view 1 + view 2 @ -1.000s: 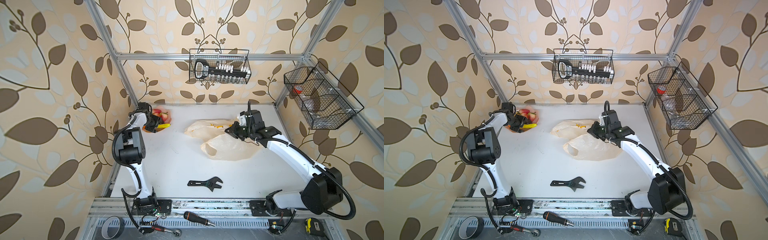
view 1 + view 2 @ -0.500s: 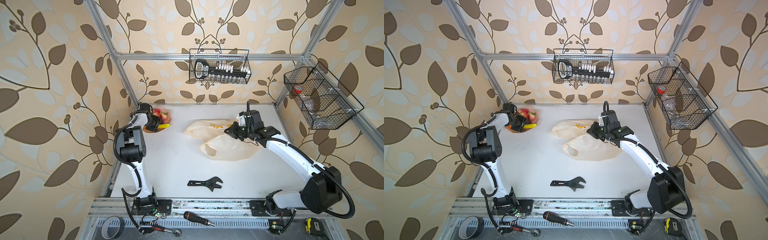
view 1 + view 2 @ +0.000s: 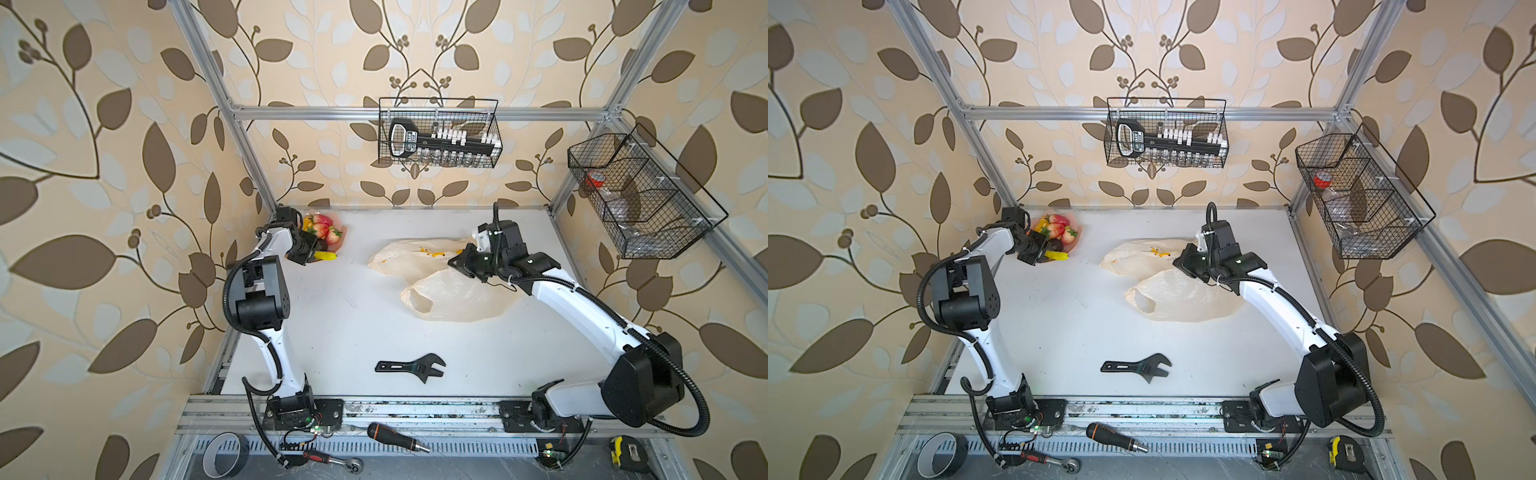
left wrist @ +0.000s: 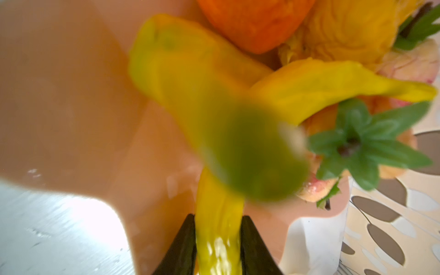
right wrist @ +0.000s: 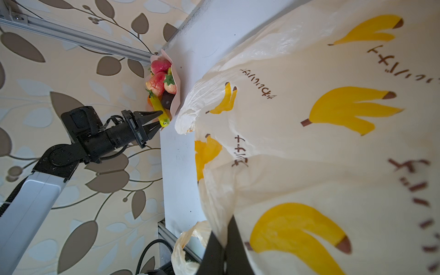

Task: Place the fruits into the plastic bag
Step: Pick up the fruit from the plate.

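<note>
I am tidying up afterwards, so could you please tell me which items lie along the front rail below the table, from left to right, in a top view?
Roll of tape → ratchet → screwdriver → tape measure.

In far-left corner of table (image 3: 353, 316): dish (image 3: 343, 239), fruits (image 3: 322, 228) piled in it. Across dish's near rim: banana (image 3: 328, 256), end between jaws of left gripper (image 5: 159, 118). Right of dish, well apart: plastic bag (image 3: 449, 291) lying on table, right gripper (image 3: 455, 262) pinching it. Near front, centre: wrench (image 3: 411, 368). Before table, on rail ledge: screwdriver (image 3: 395, 436), ratchet (image 3: 332, 459). On back wall, above table: wire basket (image 3: 438, 133).
</note>
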`<state>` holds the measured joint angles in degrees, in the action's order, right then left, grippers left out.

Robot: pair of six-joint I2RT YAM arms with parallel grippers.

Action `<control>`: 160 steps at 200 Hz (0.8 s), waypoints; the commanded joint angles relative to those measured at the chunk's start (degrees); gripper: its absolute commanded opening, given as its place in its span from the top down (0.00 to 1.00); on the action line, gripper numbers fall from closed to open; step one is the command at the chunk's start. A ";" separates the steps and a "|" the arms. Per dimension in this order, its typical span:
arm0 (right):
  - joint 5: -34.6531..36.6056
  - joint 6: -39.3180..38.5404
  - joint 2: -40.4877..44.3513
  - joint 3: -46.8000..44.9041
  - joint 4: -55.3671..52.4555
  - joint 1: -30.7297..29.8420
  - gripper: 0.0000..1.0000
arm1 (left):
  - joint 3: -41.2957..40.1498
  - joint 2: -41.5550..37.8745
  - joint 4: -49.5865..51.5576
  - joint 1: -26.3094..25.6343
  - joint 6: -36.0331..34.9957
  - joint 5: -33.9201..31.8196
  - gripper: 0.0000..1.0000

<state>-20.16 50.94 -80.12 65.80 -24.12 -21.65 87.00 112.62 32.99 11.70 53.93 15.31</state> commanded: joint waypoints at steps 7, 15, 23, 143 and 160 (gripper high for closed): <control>-0.66 -0.43 -0.46 2.46 0.03 -0.15 1.00 | -2.01 -7.86 1.55 0.34 -2.76 2.51 0.69; -0.82 -0.43 -0.56 2.56 -0.05 -0.17 1.00 | -2.48 -8.87 1.71 0.34 -3.10 2.83 0.69; -0.93 -0.56 -0.70 2.51 -0.05 -0.17 1.00 | -3.02 -9.69 1.99 0.36 -3.30 3.28 0.69; -2.07 -2.34 -1.07 3.90 -2.68 0.64 1.00 | -3.63 -26.23 3.97 -11.33 -23.93 8.78 0.66; -2.34 -2.50 -1.27 3.90 -2.77 0.73 1.00 | -4.85 -27.29 4.18 -16.63 -27.57 10.61 0.66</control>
<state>-21.30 49.28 -80.66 67.94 -25.69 -21.19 83.09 87.53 36.45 1.45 35.48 21.19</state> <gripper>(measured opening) 0.049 0.339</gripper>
